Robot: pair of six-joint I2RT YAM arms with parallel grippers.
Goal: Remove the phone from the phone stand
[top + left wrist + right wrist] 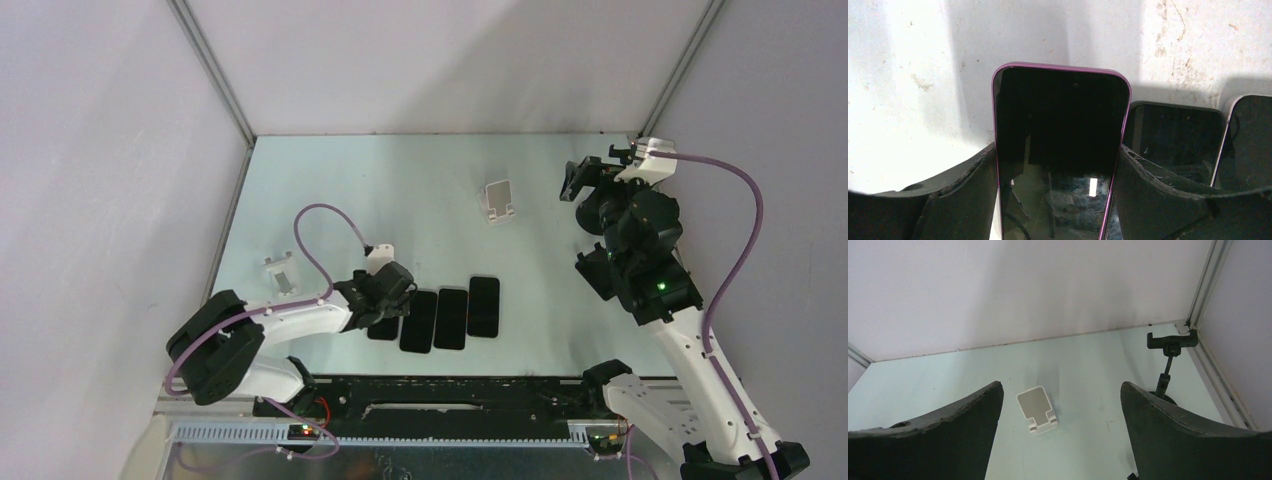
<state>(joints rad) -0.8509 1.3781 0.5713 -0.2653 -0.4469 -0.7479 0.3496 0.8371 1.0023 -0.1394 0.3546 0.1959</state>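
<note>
A dark phone with a purple rim (1060, 115) lies lengthwise between the fingers of my left gripper (1058, 155), whose fingertips press its two long edges. In the top view this phone (382, 330) is the leftmost of a row at the near side of the table, mostly hidden under the left gripper (385, 305). A white phone stand (498, 200) stands empty at the far middle; it also shows in the right wrist view (1038, 410). My right gripper (578, 182) is raised to the right of that stand, open and empty (1060, 390).
Three more dark phones (451, 318) lie flat in a row right of the held one. A second small white stand (281, 275) sits near the left wall. A black clamp stand (1168, 342) is in the far right corner. Walls enclose the table.
</note>
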